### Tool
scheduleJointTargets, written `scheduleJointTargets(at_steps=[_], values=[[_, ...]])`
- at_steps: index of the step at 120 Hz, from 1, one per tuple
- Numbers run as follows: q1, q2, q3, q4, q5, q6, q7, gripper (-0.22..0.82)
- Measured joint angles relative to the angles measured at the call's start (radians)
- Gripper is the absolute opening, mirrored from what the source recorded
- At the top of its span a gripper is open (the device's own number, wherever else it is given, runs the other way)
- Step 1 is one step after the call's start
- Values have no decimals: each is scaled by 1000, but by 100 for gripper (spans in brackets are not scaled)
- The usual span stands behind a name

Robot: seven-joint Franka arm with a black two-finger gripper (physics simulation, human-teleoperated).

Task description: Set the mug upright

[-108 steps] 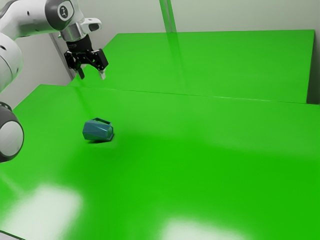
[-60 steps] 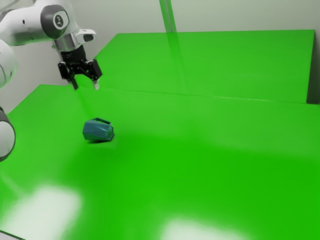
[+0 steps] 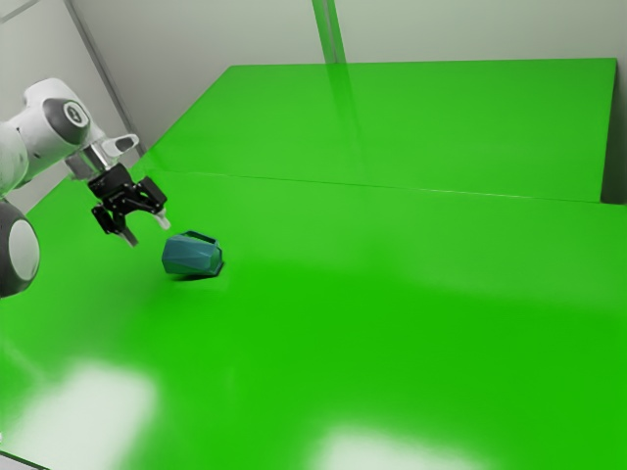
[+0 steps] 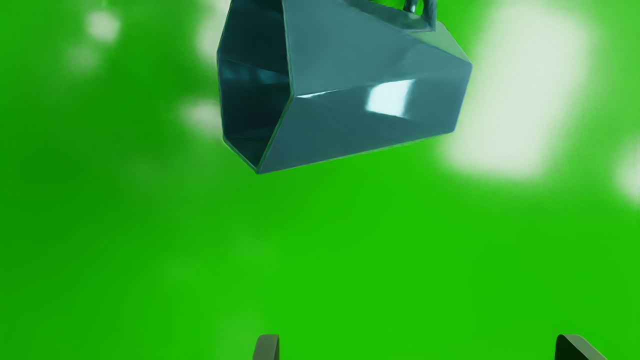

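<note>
Surface [image 3: 411,313] glossy, bright green; pale glare patches [image 3: 90,416] along the exterior view's near side. One mug [image 3: 191,256] on it, teal, faceted, lying on its side toward the exterior view's left. Open mouth [image 4: 255,90] faces sideways; dark shadow [image 3: 198,278] beneath.

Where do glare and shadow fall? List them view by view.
Exterior view: white glare on the table near the lower edge, a thin dark shadow under the mug. Wrist view: a bright highlight on the mug's side, its inside dark, pale glare patches on the table.
</note>
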Motion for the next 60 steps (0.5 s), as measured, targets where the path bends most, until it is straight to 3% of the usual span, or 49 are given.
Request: scheduleJointTargets(at_steps=[24,60], values=[[34,137,1,123,-143,10,108,60],[61,200,15,158,-190,15,236,60]])
